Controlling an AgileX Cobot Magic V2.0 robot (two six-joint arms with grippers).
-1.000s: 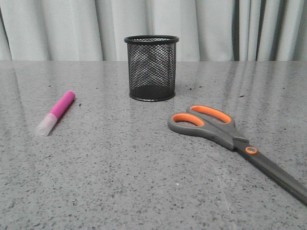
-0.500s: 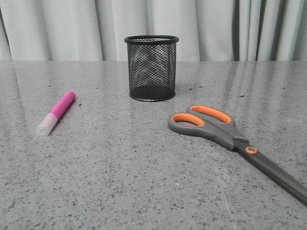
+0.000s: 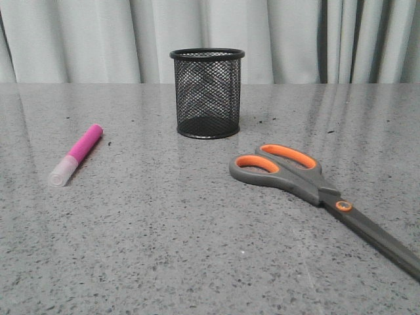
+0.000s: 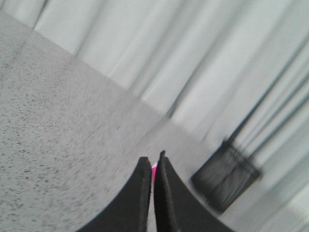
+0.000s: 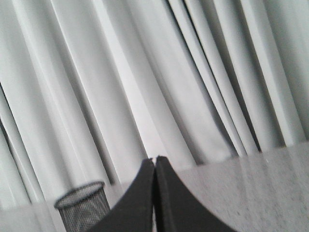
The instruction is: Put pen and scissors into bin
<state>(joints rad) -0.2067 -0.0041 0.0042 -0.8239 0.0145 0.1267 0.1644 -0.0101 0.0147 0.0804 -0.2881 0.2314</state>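
**Inspector A:** Pen (image 3: 77, 154) lies flat on the tabletop (image 3: 164, 249), well left of the bin (image 3: 207, 92); scissors (image 3: 308, 187) lie closed to the bin's right, handles toward it. Neither item is in the bin.

**Inspector B:** Jaws?

**A:** Left gripper (image 4: 153, 166) and right gripper (image 5: 154, 166) — both pressed together, holding nothing.

**B:** Handling?

**A:** Pen looks light, rigid, smooth — likely to roll; pinch across mid-barrel. Scissors look heavier and stiff; take them near the pivot, blades down into the mesh, or the light bin may tip
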